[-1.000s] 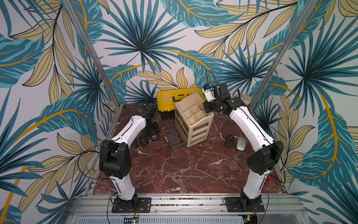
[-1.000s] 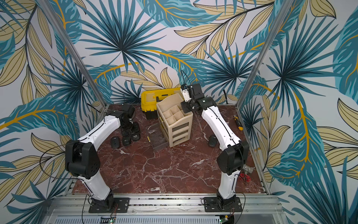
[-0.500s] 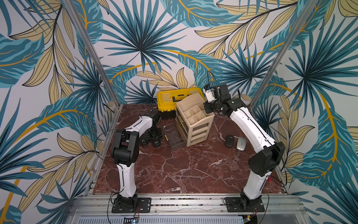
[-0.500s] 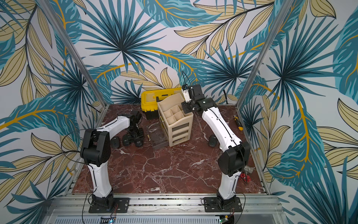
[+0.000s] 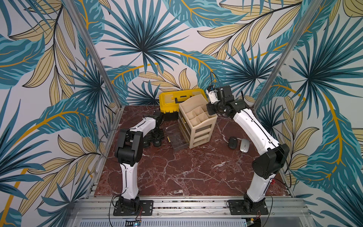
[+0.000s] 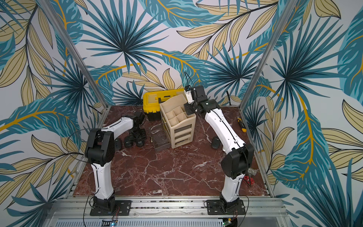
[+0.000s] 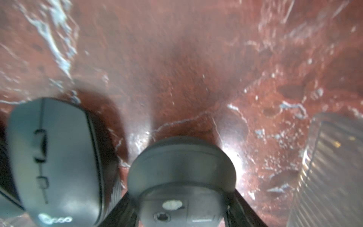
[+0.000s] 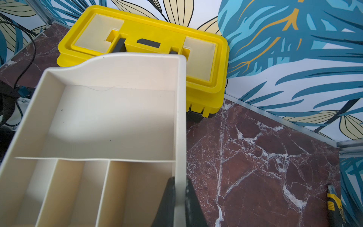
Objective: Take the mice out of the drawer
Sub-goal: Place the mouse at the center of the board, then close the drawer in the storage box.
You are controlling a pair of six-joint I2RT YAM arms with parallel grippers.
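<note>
My left gripper is low over the marble at the left, its dark fingers closed on a black mouse, held tilted. A second black mouse lies right beside it. Both top views show this cluster of black mice. A black mouse and a silver one lie at the right. The clear drawer is pulled out of the beige organizer. My right gripper is shut on the organizer's top rim.
A yellow toolbox stands against the back wall behind the organizer. A yellow-and-black utility knife lies by the right wall. Metal frame posts rise at both back corners. A small red object sits by the right arm's base.
My left arm has folded and carried its gripper forward and down to the mice at the left, and its jaws have widened. The right arm has not moved.
</note>
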